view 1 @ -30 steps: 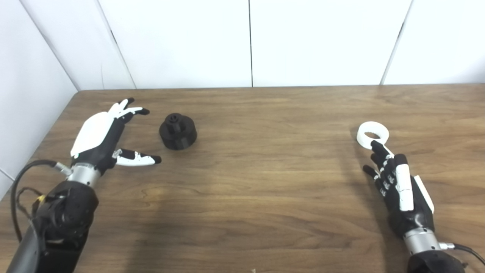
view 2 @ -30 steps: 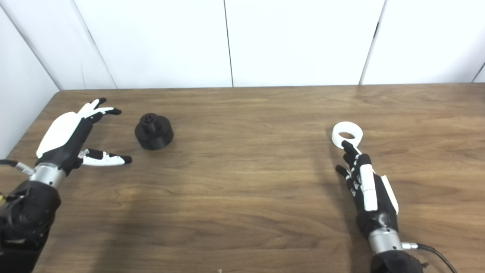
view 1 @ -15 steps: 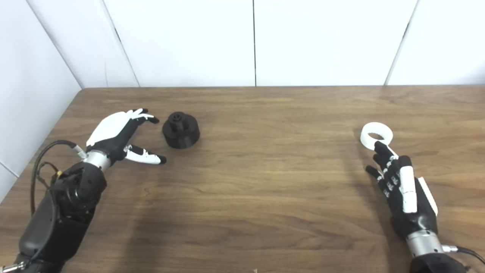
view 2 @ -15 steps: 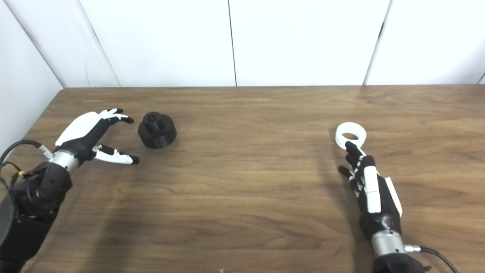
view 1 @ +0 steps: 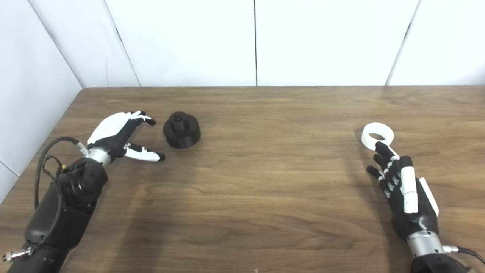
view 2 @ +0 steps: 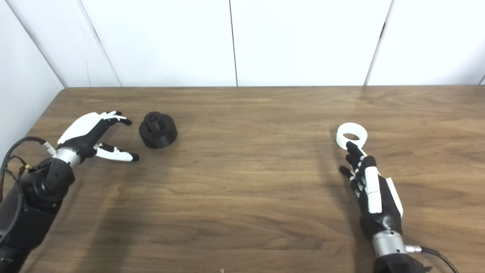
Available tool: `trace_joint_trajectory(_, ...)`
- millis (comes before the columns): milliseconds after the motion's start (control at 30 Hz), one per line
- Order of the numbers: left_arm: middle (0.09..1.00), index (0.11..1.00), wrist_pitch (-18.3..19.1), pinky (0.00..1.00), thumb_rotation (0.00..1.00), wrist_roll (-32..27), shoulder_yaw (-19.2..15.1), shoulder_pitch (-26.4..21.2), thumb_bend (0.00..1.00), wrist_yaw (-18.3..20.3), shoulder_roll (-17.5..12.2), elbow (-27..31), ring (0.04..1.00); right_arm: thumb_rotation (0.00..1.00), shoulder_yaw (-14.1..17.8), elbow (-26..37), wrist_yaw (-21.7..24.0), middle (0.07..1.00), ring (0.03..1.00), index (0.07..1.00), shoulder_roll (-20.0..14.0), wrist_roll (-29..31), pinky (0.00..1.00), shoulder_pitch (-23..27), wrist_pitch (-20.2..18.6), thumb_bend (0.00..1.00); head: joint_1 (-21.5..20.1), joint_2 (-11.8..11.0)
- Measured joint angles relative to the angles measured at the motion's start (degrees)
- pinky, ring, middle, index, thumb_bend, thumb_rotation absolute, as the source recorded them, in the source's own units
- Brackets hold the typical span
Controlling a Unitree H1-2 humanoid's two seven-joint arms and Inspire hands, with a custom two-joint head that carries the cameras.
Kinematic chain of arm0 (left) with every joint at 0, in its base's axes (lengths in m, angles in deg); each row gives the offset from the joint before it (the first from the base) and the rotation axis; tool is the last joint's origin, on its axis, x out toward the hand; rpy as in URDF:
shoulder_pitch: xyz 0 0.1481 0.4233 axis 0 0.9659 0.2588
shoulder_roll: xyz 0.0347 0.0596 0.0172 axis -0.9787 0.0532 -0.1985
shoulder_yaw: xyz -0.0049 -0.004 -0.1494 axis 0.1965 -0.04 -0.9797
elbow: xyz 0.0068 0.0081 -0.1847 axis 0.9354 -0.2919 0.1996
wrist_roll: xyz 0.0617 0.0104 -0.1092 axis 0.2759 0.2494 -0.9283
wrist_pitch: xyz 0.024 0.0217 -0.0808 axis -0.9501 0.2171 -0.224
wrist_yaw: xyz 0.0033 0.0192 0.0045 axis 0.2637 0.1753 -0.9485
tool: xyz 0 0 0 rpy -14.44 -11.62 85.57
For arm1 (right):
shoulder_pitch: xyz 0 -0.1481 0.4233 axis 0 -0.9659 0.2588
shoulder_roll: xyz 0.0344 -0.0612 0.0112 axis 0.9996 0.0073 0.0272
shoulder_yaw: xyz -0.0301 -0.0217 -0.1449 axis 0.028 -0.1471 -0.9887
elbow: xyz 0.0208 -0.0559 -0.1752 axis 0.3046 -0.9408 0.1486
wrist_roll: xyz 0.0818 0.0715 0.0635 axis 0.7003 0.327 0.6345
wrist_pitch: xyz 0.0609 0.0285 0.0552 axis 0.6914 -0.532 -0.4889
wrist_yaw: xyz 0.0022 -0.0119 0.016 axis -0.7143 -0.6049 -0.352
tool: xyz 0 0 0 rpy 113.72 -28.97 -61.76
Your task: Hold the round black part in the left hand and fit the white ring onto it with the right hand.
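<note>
The round black part (view 1: 182, 130) stands on the wooden table (view 1: 265, 182) at the left, a small hub on its top. My left hand (view 1: 119, 136) is open just left of it, fingers and thumb spread toward it, not touching. The white ring (view 1: 377, 135) lies flat on the table at the right. My right hand (view 1: 401, 189) is open on the table just in front of the ring, fingertips (view 1: 380, 148) at its near edge; I cannot tell if they touch. Neither hand holds anything.
White wall panels (view 1: 254, 41) stand along the table's far edge and a white wall (view 1: 26, 87) along its left edge. Cables (view 1: 49, 151) run from my left wrist. A cable (view 1: 466, 251) leaves my right wrist at the bottom right.
My left hand has lowered and moved slightly toward the black part, staying open. The right hand, the ring and the black part have held still; the camera shifted a little.
</note>
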Motion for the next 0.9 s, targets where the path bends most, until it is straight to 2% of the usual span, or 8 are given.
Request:
trace_joint_trajectory(400, 0.993, 0.869, 2.2, 0.92, 0.29, -2.2, -0.6, -1.3, 0.93, 0.0, 1.4, -0.8, 1.000, 1.00, 0.1, -0.2, 0.3, 0.934, 0.945, 0.881, 0.0, -0.1, 0.91, -0.2, 0.6, 0.58, -0.3, -0.2)
trace_joint_trajectory(533, 0.994, 0.869, 2.6, 0.91, 0.31, -2.3, -0.3, -1.8, 0.94, 0.1, 1.6, -1.1, 1.000, 1.00, 0.1, -0.4, 0.3, 0.935, 0.949, 0.875, 0.0, -0.1, 0.91, -0.2, 0.9, 0.58, -0.4, -0.3)
trace_joint_trajectory(700, 0.994, 0.862, 2.6, 0.90, 0.35, -2.3, 0.5, -2.8, 0.97, 0.1, 1.6, -4.2, 1.000, 1.00, 0.1, -0.5, 0.3, 0.927, 0.940, 0.870, 0.0, -0.2, 0.89, -0.2, 1.3, 0.58, -0.5, -0.4)
trace_joint_trajectory(900, 0.995, 0.850, 2.5, 0.89, 0.34, -2.4, 1.5, -4.4, 0.98, 0.5, 1.9, -6.0, 1.000, 1.00, 0.3, -0.6, 0.3, 0.934, 0.944, 0.870, 0.0, -0.2, 0.89, -0.5, 1.8, 0.59, -0.8, -0.4)
